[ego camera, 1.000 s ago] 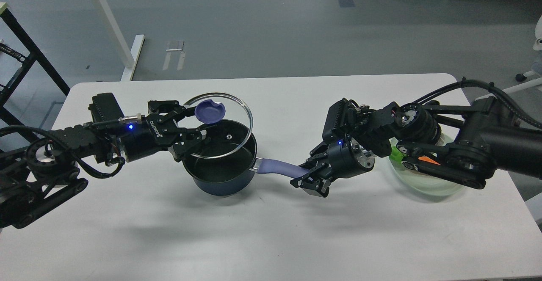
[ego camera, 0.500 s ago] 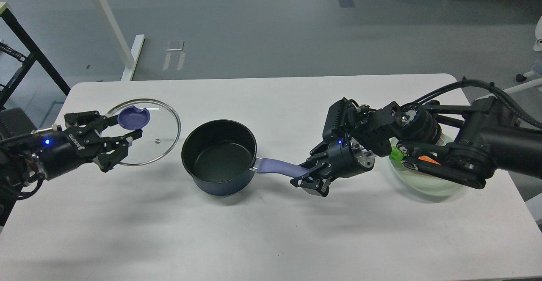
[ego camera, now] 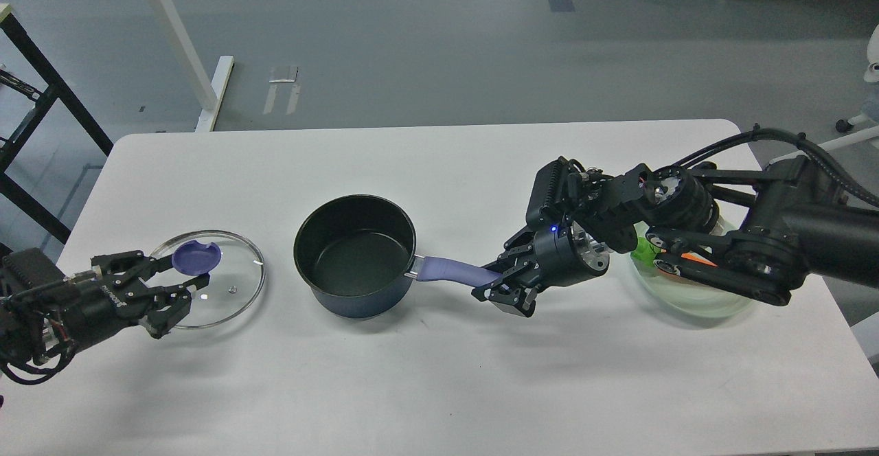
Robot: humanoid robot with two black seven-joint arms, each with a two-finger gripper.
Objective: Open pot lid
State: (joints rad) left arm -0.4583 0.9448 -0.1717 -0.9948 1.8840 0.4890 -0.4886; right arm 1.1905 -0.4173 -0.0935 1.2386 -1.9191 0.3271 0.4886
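The left tool [ego camera: 180,286] grips the round clear glass lid [ego camera: 218,284] at its purple knob, low over the worktop [ego camera: 439,373]. The uncovered dark navy saucepan [ego camera: 356,255] stands well right of it, its handle pinched by the right tool [ego camera: 496,286].

Both arms [ego camera: 790,250] are matte black, cabled (blue status lights glowing), with silver wrist rings.

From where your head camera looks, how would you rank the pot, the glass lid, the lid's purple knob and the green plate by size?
1. green plate and pot: alike, and the arm hides much of the plate, so I won't rank them
2. lid, slightly smaller
3. knob, smallest
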